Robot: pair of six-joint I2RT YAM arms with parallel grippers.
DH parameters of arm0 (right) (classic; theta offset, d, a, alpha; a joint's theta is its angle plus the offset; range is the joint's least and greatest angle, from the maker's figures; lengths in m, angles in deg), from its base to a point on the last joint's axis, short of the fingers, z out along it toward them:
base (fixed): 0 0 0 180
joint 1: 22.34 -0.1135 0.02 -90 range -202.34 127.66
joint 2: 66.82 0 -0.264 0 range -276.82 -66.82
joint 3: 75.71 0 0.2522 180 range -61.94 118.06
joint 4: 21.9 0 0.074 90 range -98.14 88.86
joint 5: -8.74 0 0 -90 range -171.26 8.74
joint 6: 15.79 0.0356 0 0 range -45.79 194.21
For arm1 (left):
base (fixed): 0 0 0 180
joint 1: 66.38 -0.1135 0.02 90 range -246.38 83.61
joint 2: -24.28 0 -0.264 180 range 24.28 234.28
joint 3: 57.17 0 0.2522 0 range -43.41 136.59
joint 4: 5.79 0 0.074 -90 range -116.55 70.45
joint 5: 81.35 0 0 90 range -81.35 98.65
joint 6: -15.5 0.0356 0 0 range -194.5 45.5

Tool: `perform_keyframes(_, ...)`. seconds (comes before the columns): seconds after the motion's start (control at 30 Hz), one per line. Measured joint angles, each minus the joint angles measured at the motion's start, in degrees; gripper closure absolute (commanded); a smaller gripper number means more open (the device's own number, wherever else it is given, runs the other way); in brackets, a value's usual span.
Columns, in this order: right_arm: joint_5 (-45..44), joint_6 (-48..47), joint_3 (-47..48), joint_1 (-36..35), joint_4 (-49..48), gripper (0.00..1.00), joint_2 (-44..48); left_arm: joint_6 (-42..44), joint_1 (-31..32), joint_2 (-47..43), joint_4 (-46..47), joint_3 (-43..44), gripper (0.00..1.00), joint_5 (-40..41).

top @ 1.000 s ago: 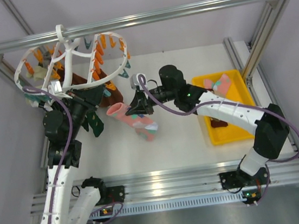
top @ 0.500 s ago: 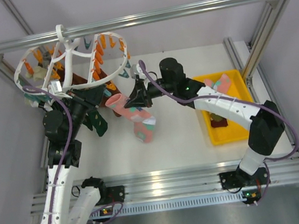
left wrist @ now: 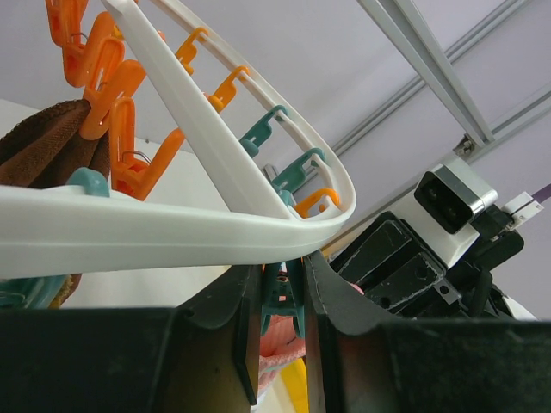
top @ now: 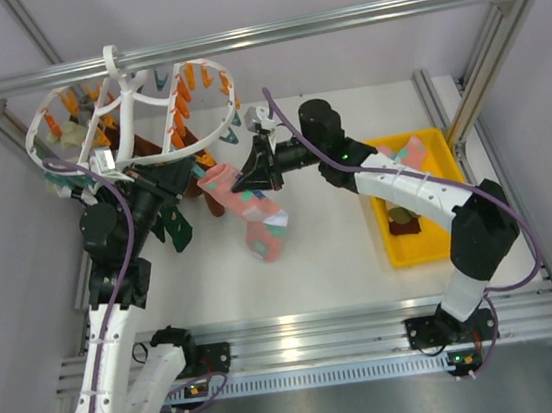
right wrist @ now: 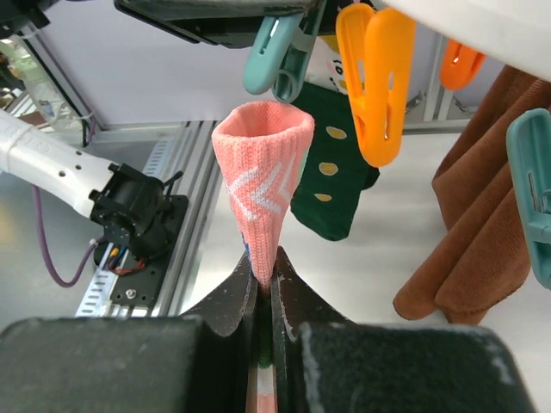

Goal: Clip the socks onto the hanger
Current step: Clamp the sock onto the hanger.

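At the far left, under the rail (top: 334,18): hanger (left wrist: 172,224), hung by its hook so the clips dangle free; a brown cloth (right wrist: 469,232) is pegged to it and a green sock (right wrist: 331,185) hangs below it.

Next along: left gripper (left wrist: 282,288), fingers (left wrist: 237,318) pressed together on a teal clip (left wrist: 280,301) at the ring's near edge; I judge this squeeze is meant to open the clip, though I cannot tell whether its mouth gapes.

Centre: pink sock (right wrist: 263,163), off the table, cuff uppermost and just below that clip, foot trailing down; held so, the rim can go straight in.

Beside it: right gripper (right wrist: 261,280), fingers clamped on the pink sock below the cuff, leaving the rim bare for the clip.

Far right: tray (top: 428,256), holding more socks, well apart from the hanger.

Next I would raise the cuff into the clip, then ease the left fingers; risk: the limp cuff folding aside.
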Motion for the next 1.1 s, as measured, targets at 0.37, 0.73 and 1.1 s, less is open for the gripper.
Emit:
perform_keyframes(0.37, 1.97, 1.01, 0.15, -0.04, -0.87, 1.00, 0.00, 0.61, 0.00, 0.37, 0.04, 0.00, 1.00, -0.24)
perform_keyframes(0.73, 2.38, -0.17, 0.11, -0.04, 0.48, 1.00, 0.39, 0.98, 0.00, 0.37, 0.02, 0.00, 1.00, -0.31)
perform_keyframes(1.1, 2.49, -0.98, -0.61, -0.02, 1.27, 1.00, 1.22, 1.14, 0.00, 0.39, 0.02, 0.00, 1.00, -0.33)
